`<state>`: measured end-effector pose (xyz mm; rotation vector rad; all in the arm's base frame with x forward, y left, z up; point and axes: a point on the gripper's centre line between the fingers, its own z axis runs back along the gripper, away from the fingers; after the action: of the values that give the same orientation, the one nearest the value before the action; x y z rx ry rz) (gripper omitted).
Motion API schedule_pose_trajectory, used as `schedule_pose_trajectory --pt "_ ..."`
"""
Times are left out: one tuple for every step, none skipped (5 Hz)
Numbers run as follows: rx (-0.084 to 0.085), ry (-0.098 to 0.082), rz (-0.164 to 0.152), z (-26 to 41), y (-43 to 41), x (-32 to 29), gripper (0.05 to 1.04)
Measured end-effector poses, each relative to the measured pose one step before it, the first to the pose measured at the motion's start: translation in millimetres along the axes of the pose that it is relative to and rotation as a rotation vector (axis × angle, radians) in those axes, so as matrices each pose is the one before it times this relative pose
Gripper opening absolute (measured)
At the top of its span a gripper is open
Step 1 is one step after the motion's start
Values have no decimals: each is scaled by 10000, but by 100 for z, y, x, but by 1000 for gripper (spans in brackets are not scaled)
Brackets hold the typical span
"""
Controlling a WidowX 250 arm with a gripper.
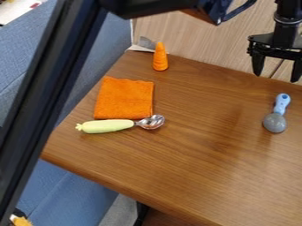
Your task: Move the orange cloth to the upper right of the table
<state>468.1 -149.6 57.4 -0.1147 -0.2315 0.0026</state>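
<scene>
The black gripper (pixel 276 68) hangs at the upper right, over the table's back edge, its two fingers spread apart with nothing between them. Flat on the left part of the wooden table (pixel 194 154) lies the orange cloth (pixel 124 99), roughly square. The gripper is well to the right of the cloth and apart from it.
A spoon with a pale green handle (pixel 106 126) lies along the cloth's lower edge. An orange cone-shaped object (pixel 160 57) stands near the back edge. At the right is a blue-handled grey scoop (pixel 275 122), below the gripper. Black arm parts cross the left and top.
</scene>
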Motion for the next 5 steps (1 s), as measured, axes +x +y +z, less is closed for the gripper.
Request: schedule_pose_trajectory --pt "163 511 71 -2253 449 -1112 999" --pt "167 272 959 -975 3291 -1724 999" --pt "213 -718 1476 3298 4478 -299 999" --pt "299 -207 814 1068 2791 -1206 999" --pt "471 -334 1492 807 3687 -142 999"
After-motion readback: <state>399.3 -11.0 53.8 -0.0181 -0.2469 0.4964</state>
